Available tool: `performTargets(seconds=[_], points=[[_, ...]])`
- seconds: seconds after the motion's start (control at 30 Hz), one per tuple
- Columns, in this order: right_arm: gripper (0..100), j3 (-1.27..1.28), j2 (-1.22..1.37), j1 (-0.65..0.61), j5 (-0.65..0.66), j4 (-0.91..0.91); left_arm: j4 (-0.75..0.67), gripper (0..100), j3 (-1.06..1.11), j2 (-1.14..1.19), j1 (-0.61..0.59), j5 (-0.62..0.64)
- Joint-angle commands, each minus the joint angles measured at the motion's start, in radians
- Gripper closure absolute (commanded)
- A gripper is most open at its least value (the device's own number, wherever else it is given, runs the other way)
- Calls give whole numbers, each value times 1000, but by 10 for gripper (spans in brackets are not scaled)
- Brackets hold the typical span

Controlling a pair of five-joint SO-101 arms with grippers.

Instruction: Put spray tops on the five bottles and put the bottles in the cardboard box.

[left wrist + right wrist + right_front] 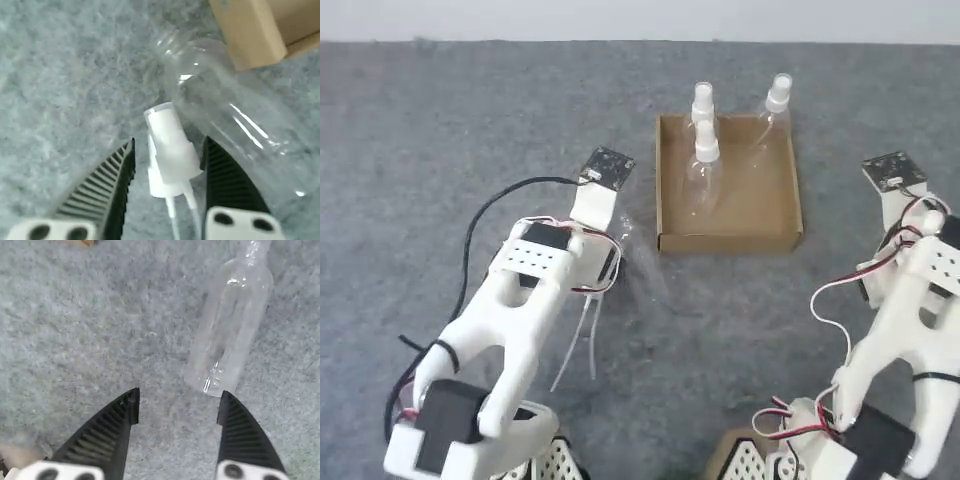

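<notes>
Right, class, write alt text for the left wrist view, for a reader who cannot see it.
The left gripper, open, straddles two white spray tops lying on the grey carpet. A clear bottle lies on its side right beside the tops, and a corner of the cardboard box shows beyond it.

Three capped bottles [704, 172] stand in the box [730, 241]; two uncapped bottles [235, 117] lie outside.

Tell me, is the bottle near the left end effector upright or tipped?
Tipped: the clear bottle lies on its side beside the loose spray tops.
</notes>
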Motion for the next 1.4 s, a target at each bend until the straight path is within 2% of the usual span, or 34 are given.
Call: performTargets(seconds=[0.0,0.13,0.43,0.77,1.0,1.2,1.37], points=[[788,-3,-48,13,12,-13,-14,801,-53,-12,-86,-43],[788,-3,-48,10,9,-13,-14,801,-64,-5,-141,-87],[788,-3,-48,13,11,-10,-14,801,-136,15,-143,-115],[786,-3,-59,15,14,-15,-20,835,-298,275,-135,-121],[786,-3,-58,15,11,-10,-49,838,-341,359,-132,-121],[788,-3,-58,16,8,-10,-31,938,-343,387,-98,-121],[786,-6,-59,33,8,-12,18,980,-338,361,-83,-114]])
